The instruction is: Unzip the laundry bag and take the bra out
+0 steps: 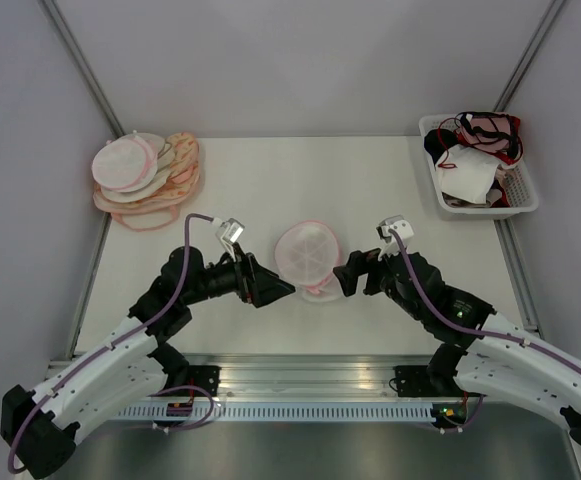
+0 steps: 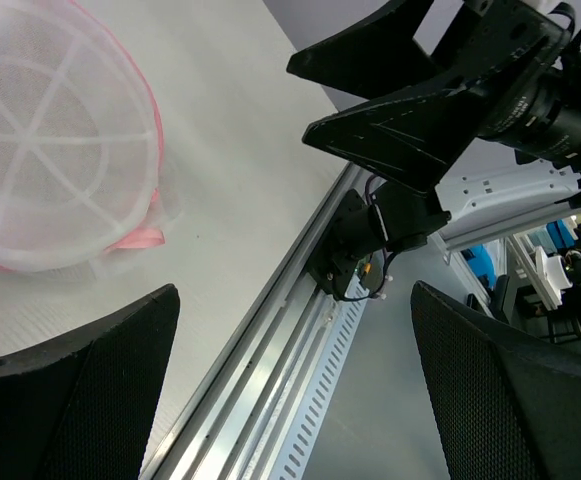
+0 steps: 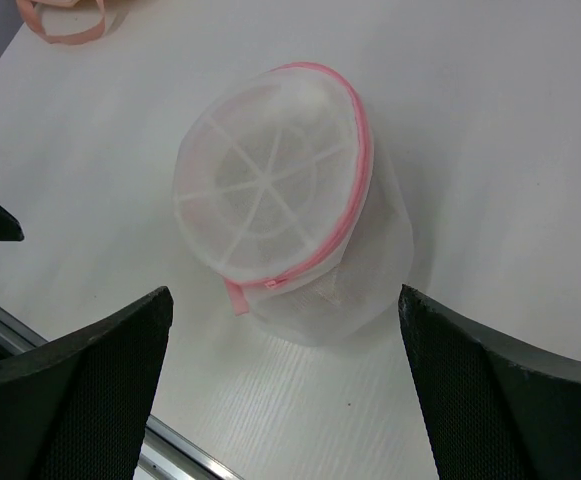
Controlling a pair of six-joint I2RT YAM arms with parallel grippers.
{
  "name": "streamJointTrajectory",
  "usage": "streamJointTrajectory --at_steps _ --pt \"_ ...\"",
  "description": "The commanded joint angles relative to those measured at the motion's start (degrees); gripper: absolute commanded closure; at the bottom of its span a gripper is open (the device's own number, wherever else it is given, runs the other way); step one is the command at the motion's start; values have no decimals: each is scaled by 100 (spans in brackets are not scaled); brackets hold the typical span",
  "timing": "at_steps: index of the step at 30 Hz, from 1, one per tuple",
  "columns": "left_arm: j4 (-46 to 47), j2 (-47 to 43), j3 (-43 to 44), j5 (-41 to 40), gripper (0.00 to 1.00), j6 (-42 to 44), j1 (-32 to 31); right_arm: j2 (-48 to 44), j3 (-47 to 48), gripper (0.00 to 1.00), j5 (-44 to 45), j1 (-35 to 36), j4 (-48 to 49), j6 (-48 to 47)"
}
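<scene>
Spread-fingered left gripper [image 1: 282, 291] and right gripper [image 1: 343, 278] flank the zipped laundry bag [image 3: 270, 200], placed to brace it and pull the pink zip tab [image 3: 236, 296]; bra presumably hidden inside

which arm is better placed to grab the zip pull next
Right: the right tool is open with the laundry bag centred ahead, zip pull toward it; the left tool has the bag off-centre.

The laundry bag [image 1: 308, 255] sits mid-table [image 1: 370, 180], tilted on edge. It is round white mesh, and its pink zip rim [image 3: 355, 200] looks shut.
</scene>
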Motion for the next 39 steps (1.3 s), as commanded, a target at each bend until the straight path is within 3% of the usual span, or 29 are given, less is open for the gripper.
streamJointTrajectory --at_steps 1,7,12,18,23,29,32,35,36,39 --pt "57 -202 -49 26 0 7 -28 37 -16 2 -53 23 220 72" --pt "84 -291 -181 71 1 -2 -28 212 -113 2 -36 31 607 168" --pt "84 -501 -321 -16 0 -46 -28 1116 299 2 676 22 169 807" --pt "84 -537 -488 -201 0 -151 -28 1952 441 2 588 31 484 1302" --pt "66 -625 -611 -289 0 -257 -28 2233 282 2 1500 31 634 1636" --pt "66 -651 -682 -324 0 -310 -28 2927 89 7 1109 -240 1836 1347" --pt "58 -695 -682 -281 0 -336 -28 3332 89 15 704 -548 2329 1215" --pt "49 -817 -735 -289 0 -371 -28 3561 54 35 291 -794 2734 1109" --pt "40 -844 -778 -324 0 -380 -28 3596 62 59 229 -917 2804 1074" --pt "22 -924 -831 -333 0 -406 -28 3640 98 100 -69 -1102 2822 1021"
